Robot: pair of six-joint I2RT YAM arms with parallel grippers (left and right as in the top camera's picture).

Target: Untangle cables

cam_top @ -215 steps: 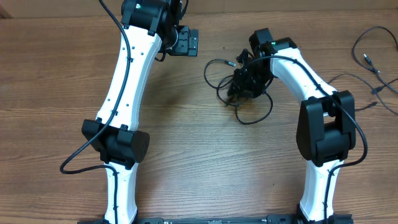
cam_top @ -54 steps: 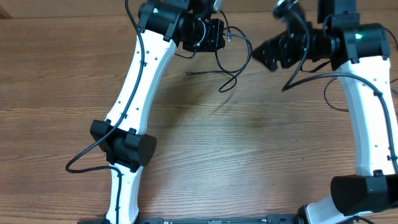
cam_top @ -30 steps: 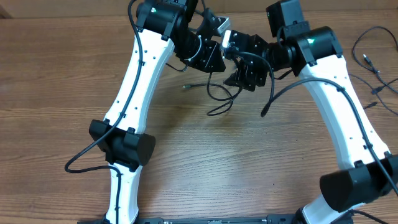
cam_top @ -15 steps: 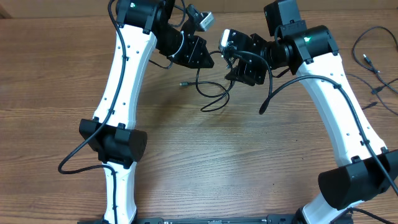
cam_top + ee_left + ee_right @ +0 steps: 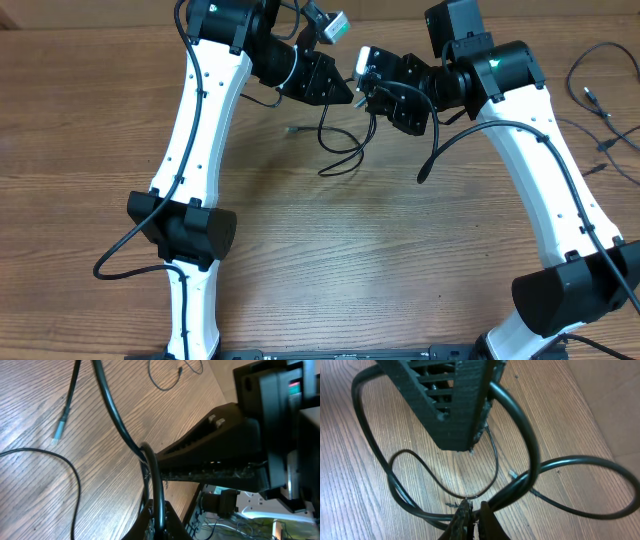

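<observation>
You have both hands up near the far edge of the tabletop (image 5: 400, 260), about midway along it, tips almost meeting. The left hand (image 5: 343, 93) is clenched on one strand; in its wrist view the cord runs straight down into the fingers. The right hand (image 5: 372, 98) is pinched onto a strand too, with the cord bending away just above its tips. The cables (image 5: 534, 452) hang between the two hands in a few slack loops that drop to the wood below, and one plug end (image 5: 294, 131) lies on the tabletop just to the left of those loops. More cords (image 5: 598, 100) sit well apart, at the right edge. Expect this cord to be light and limp with a little spring: it holds its curl, sags under its own weight, and will likely slide through a loose pinch because the jacket looks smooth. Take hold on the plain run of cord, close to a crossing, not on the plug, which is small and probably the weakest spot. Pulling the hands apart hard could tighten a knot, so I would spread them gently and watch whether the loops open.
</observation>
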